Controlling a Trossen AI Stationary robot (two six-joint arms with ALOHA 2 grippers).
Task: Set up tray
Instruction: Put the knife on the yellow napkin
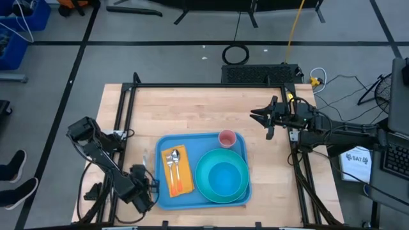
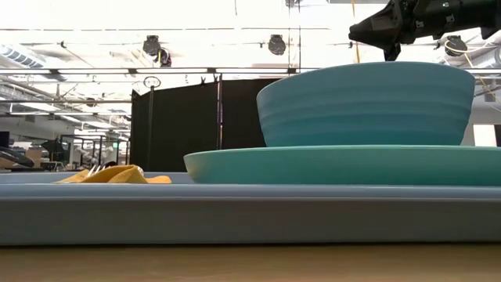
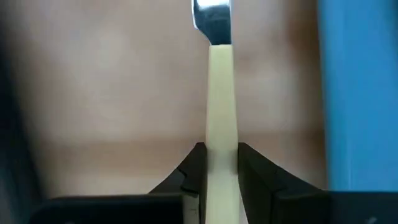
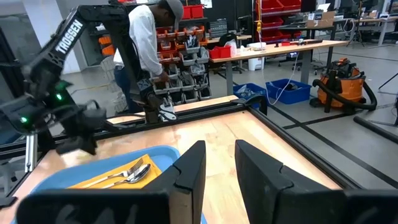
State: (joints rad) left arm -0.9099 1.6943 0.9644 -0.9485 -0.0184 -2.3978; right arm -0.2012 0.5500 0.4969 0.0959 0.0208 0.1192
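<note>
The light-blue tray (image 1: 167, 144) lies in the middle of the table. It carries a yellow napkin (image 1: 184, 167) with a fork and spoon (image 1: 172, 167), a teal plate (image 1: 203, 167) under a blue bowl (image 1: 223, 180), and a pink cup (image 1: 227, 138). My left gripper (image 1: 144, 174) is low beside the tray's left rim, shut on a knife (image 3: 219, 93) with a cream handle and a metal blade (image 3: 212, 18). My right gripper (image 1: 259, 116) hangs open above the table, right of the tray's far right corner, holding nothing. My left gripper (image 3: 221, 168) pinches the knife's cream handle (image 3: 221, 140) between its two fingers. The fingers lie along the knife, and its blade points away from them. The knife runs beside the tray's left rim (image 3: 360, 93) over the wood; whether it rests on the table I cannot tell.
Bare wood lies left, far and right of the tray. A black frame rail (image 1: 211, 85) borders the table's far side, and rails run along both sides. Beyond the table in the right wrist view, a person (image 4: 146, 56) stands at shelves of bins.
</note>
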